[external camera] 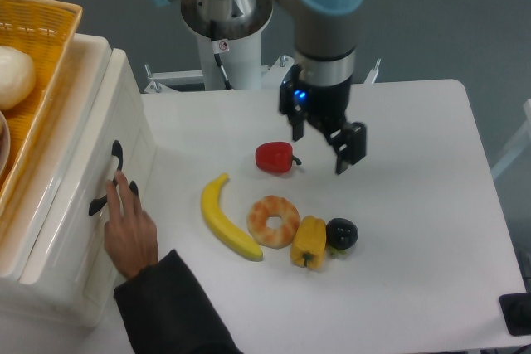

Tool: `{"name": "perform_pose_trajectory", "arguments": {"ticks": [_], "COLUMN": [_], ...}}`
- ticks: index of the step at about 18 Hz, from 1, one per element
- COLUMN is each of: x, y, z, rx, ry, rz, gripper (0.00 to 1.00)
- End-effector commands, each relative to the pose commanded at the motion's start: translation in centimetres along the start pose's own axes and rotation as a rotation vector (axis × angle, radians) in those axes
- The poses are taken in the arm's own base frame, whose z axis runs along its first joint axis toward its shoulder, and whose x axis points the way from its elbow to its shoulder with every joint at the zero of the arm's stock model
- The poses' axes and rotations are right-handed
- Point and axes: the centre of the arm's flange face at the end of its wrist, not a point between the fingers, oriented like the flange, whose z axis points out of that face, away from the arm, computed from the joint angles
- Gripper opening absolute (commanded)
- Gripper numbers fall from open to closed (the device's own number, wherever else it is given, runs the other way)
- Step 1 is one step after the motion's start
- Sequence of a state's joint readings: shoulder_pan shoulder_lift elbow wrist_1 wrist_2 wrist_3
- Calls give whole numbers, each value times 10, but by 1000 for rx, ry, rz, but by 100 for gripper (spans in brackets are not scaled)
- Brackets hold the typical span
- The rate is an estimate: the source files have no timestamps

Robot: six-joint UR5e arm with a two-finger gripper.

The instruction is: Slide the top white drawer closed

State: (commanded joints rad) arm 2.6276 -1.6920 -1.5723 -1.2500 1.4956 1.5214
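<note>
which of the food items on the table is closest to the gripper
The red pepper, just left of the open gripper. The banana, doughnut, yellow pepper and dark round fruit lie farther toward the front.

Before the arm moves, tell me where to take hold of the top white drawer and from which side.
Take the top white drawer at its black curved handle, or press the flat front beside it, coming from the table side. The front faces the table. A person's hand lies at that handle now, so the open gripper should probably wait.
</note>
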Motion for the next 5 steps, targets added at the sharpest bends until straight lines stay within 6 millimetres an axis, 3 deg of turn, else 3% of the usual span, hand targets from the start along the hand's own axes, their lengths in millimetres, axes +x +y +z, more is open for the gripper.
{"name": "perform_pose_trajectory", "arguments": {"ticks": [2, 5], "x": [0, 2], "y": [13, 16], "z": [-3, -6], "rx": [-6, -4], "ry": [11, 9], "rz": [30, 43], "gripper": [100, 100]}}
